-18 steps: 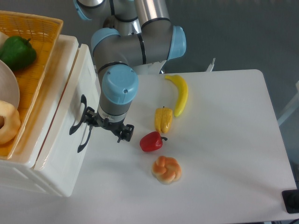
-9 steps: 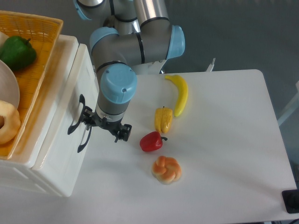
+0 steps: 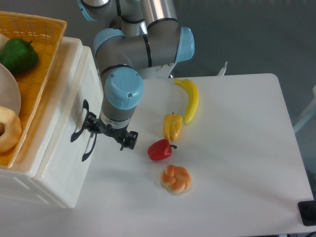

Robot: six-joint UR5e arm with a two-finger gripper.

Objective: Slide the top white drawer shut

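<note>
The top white drawer [image 3: 68, 106] is at the left, its curved black handle [image 3: 77, 123] on the front panel. It is shut against the cabinet. My gripper [image 3: 109, 132] hangs right in front of that panel, open. Its left finger [image 3: 92, 123] is against the drawer front beside the handle, and its right finger [image 3: 129, 141] is over the table. Nothing is held between the fingers. The lower white drawer [image 3: 81, 175] has a like black handle [image 3: 89, 147] just under my gripper.
An orange wicker basket [image 3: 47, 29] sits on the cabinet with a green pepper [image 3: 19, 55] and a plate [image 3: 9, 94]. On the white table lie a banana [image 3: 191, 98], a yellow pepper [image 3: 172, 126], a red pepper [image 3: 159, 149] and a braided bun [image 3: 176, 178].
My gripper has shifted left by a small amount, and the top drawer's front and handle have moved left with it, into the cabinet.
</note>
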